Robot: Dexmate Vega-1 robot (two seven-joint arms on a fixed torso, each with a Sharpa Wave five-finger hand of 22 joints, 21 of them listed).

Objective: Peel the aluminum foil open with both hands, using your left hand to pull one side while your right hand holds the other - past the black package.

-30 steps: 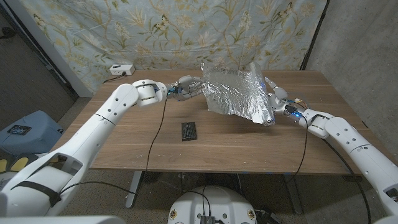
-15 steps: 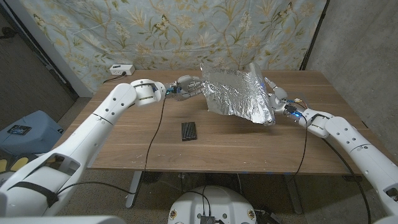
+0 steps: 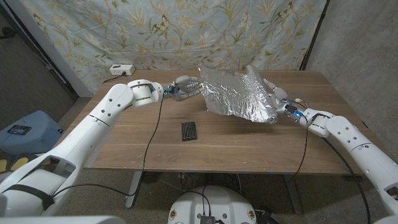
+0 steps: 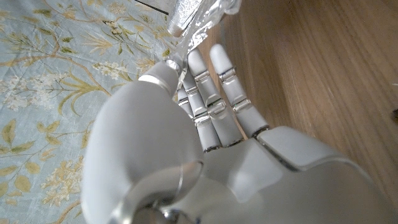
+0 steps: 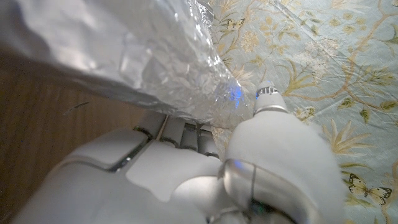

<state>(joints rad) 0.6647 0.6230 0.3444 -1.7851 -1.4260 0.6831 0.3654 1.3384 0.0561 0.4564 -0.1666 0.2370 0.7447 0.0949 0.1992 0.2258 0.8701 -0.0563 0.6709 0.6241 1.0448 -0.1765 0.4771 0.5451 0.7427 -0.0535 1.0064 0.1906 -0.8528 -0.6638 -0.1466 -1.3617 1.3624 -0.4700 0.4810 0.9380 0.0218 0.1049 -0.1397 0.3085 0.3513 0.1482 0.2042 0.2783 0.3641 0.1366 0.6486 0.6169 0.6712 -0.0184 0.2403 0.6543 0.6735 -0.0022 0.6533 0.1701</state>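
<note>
A crinkled sheet of aluminum foil (image 3: 237, 93) hangs stretched above the far half of the table between both hands. My left hand (image 3: 186, 86) pinches its left edge; in the left wrist view the fingers (image 4: 211, 93) reach up to the foil's corner (image 4: 198, 18). My right hand (image 3: 277, 99) grips the right side, where the foil bunches low toward the table. The right wrist view has the foil (image 5: 124, 56) draped over that hand's fingers (image 5: 186, 134). The black package (image 3: 189, 130) lies flat on the wood, in front of the foil's left part and apart from both hands.
The wooden table (image 3: 217, 149) has bare wood in front of the package and at both sides. A white power strip (image 3: 121, 69) sits at the far left corner. A floral cloth backdrop (image 3: 186, 31) hangs behind the table.
The foil has spread a little wider. Both hands keep their hold and have barely moved.
</note>
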